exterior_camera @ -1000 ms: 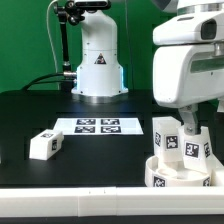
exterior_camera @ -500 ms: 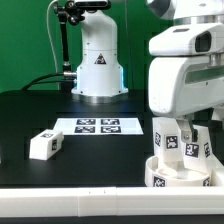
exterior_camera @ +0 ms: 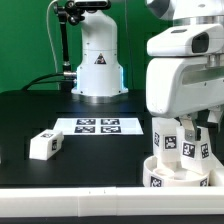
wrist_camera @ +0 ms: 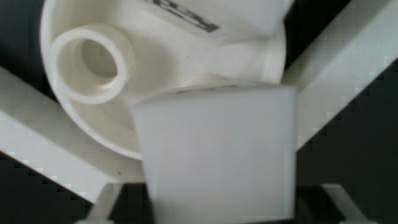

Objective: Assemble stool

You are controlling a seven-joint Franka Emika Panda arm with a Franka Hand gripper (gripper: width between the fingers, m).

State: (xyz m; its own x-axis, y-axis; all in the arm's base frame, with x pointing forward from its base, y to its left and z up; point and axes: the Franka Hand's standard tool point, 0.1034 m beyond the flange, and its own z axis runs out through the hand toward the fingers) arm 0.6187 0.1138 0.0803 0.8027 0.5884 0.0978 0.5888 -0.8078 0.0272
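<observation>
The round white seat (exterior_camera: 176, 178) lies at the front of the exterior view's right, tags on its rim. Two white tagged legs (exterior_camera: 165, 136) stand upright on it. My gripper (exterior_camera: 198, 128) hangs right over them. In the wrist view the seat (wrist_camera: 196, 50) shows a round socket hole, and one upright leg (wrist_camera: 214, 140) stands between my fingers. My gripper (wrist_camera: 222, 205) is closed on the leg's sides. A third leg (exterior_camera: 44, 144) lies loose on the table at the exterior view's left.
The marker board (exterior_camera: 100, 126) lies flat mid-table. The robot's white base (exterior_camera: 98, 62) stands behind it. The table's front edge runs just below the seat.
My hand has shifted a little toward the exterior view's left over the seat since a second ago. The seat and the legs on it have moved slightly left.
</observation>
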